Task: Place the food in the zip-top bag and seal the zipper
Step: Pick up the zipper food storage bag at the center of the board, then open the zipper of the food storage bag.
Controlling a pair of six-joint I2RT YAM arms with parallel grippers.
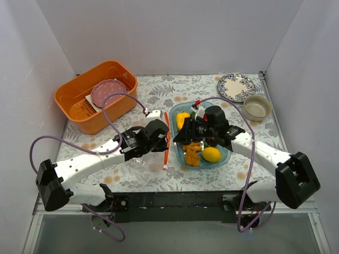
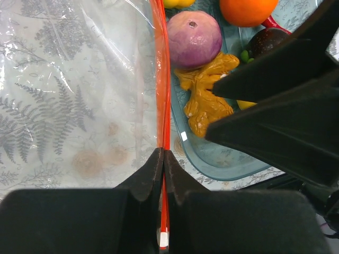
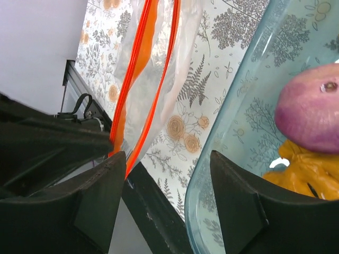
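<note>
The zip-top bag (image 2: 74, 79) is held up by its zipper edge left of the clear blue tray (image 1: 225, 156). My left gripper (image 1: 160, 138) is shut on the bag's orange-red zipper (image 2: 161, 79) near its middle; the strip runs between the fingertips (image 2: 153, 164). The purple onion (image 2: 194, 38), orange (image 2: 246, 9), a dark round fruit (image 2: 267, 42) and a yellow knobbly piece (image 2: 206, 98) lie in the tray, with the yellow pepper (image 1: 183, 119) and lemon (image 1: 211, 154). My right gripper (image 3: 168, 174) is open and empty over the tray's left rim (image 3: 233, 132), beside the zipper (image 3: 139, 79) and onion (image 3: 312, 114).
An orange basket (image 1: 79, 100) holding a pink plate (image 1: 108, 93) stands at the back left. A patterned plate (image 1: 235, 85) and a beige bowl (image 1: 257, 107) sit at the back right. The two grippers are close together over the bag mouth and tray.
</note>
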